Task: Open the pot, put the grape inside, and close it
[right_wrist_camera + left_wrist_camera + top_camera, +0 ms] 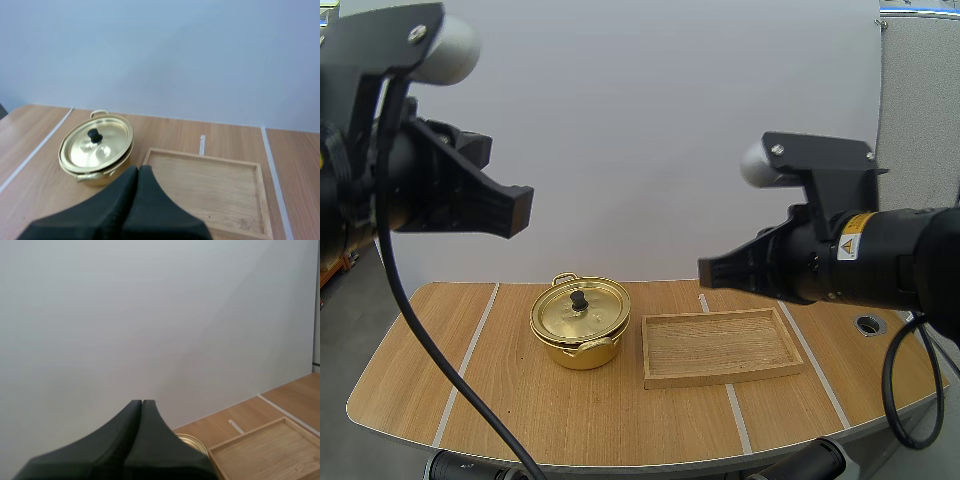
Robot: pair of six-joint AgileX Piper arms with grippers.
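A gold pot (579, 325) stands on the table, its lid (579, 307) with a black knob (578, 299) resting on top. It also appears in the right wrist view, pot (96, 150) beyond my right fingers. My left gripper (520, 210) hangs high above the table's left side, shut with nothing in it; its fingers lie together as one wedge (142, 405), and the pot's rim (191, 441) peeks beside them. My right gripper (705, 271) hovers high over the tray, also shut and empty (138, 170).
An empty wooden tray (720, 346) lies right of the pot, seen too in the wrist views as tray (210, 195) and tray (265, 452). A round hole (869, 324) sits in the table's right end. The tabletop (470, 380) curves at its near edge.
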